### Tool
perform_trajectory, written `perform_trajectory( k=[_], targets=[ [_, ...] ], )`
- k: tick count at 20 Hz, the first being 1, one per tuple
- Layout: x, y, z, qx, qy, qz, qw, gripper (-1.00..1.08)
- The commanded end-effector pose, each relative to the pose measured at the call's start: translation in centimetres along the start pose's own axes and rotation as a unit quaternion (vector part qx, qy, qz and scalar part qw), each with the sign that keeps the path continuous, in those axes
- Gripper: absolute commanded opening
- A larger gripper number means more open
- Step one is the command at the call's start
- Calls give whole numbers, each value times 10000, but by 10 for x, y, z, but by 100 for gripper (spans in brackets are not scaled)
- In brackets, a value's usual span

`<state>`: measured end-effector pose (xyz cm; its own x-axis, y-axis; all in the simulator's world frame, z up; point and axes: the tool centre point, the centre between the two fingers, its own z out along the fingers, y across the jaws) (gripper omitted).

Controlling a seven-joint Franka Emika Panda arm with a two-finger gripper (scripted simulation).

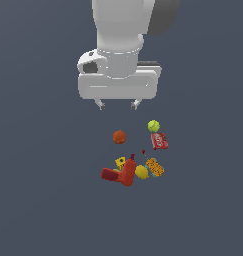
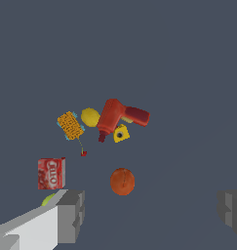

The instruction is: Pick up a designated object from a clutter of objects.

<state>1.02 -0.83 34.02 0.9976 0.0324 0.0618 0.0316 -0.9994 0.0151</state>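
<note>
Seven small items lie close together, and our gripper (image 1: pixel 118 105) hangs well above them with its fingers spread wide and empty. We judge the main risk is crowding: the red drill (image 1: pixel 121 173) sits at the near edge of the clutter, touching the yellow block (image 1: pixel 120 162) and just beside the yellow lump (image 1: pixel 141 172), so closing fingers could catch a neighbour or push the drill askew. In the wrist view the green-yellow ball (image 2: pixel 48 199) is mostly hidden behind a finger (image 2: pixel 71 216).
</note>
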Motion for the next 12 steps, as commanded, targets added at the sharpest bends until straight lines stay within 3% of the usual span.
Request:
perform_trajectory(
  k=[1, 12],
  targets=[
    [0, 0, 0, 0, 0, 0, 10000, 108],
    [4, 4, -7, -43, 62, 46, 10000, 108]
  ],
)
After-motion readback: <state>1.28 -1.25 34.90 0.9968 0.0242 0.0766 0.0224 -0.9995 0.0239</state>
